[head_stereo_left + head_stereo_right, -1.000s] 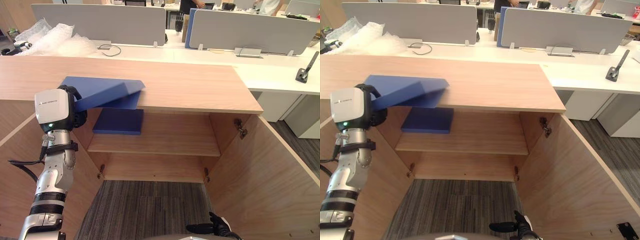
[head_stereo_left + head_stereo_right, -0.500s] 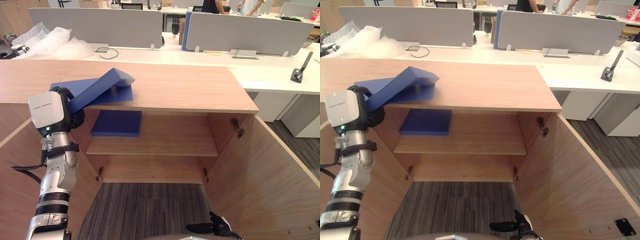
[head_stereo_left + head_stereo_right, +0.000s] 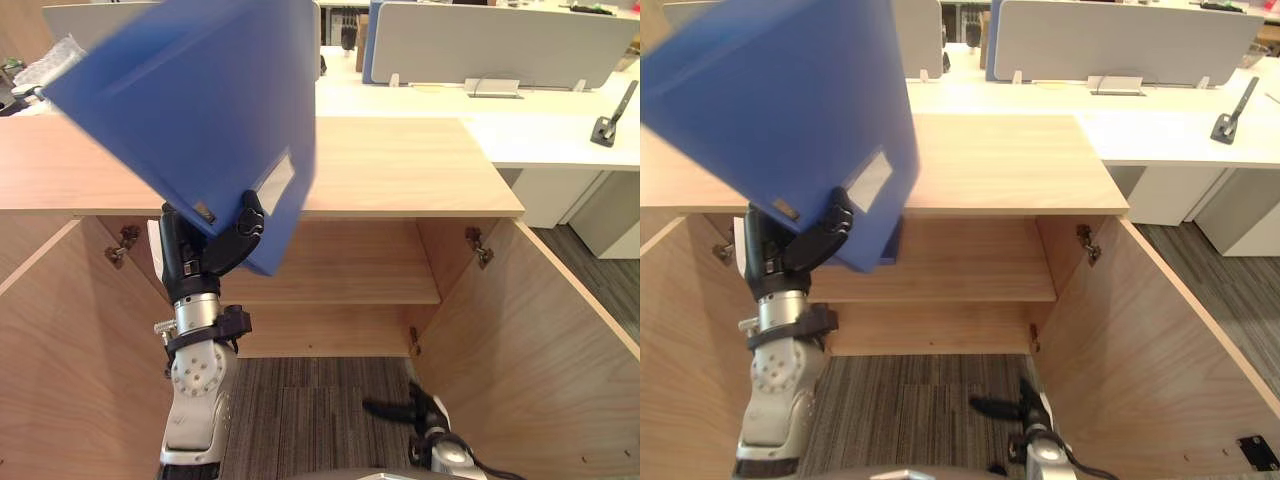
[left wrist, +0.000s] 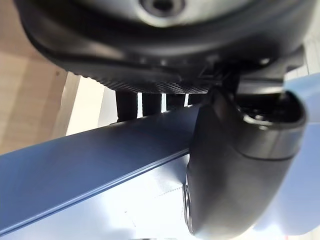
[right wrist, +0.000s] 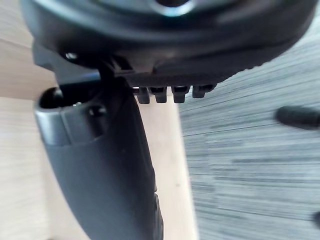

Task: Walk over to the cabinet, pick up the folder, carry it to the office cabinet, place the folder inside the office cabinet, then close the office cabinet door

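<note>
A second ago the large blue plastic folder [image 3: 190,100] lay on the top of the light wooden office cabinet [image 3: 400,170] with one end tipped up. Now it is off the top altogether, raised high and tilted in front of the head camera, covering the left part of the cabinet top. The whole picture has also shifted, so the camera has moved.

The left hand [image 3: 215,250] grips the folder at its lower edge, thumb [image 3: 247,215] pressed on the face nearer the camera and the other fingers wrapped behind it. A pale label [image 3: 275,180] on the folder faces the camera.

The right hand [image 3: 415,412] hangs low over the grey striped carpet [image 3: 320,410] before the cabinet, fingers loosely stretched out and holding nothing.

Both cabinet doors stand open, the right door [image 3: 540,340] swung wide, and the inner shelf [image 3: 350,285] shows to the right of the folder.

The left wrist view adds the close contact: the dark thumb [image 4: 240,165] lies flat on the folder's blue surface [image 4: 75,165]. The right wrist view shows that hand [image 5: 100,165] beside a wooden panel and the carpet.
</note>
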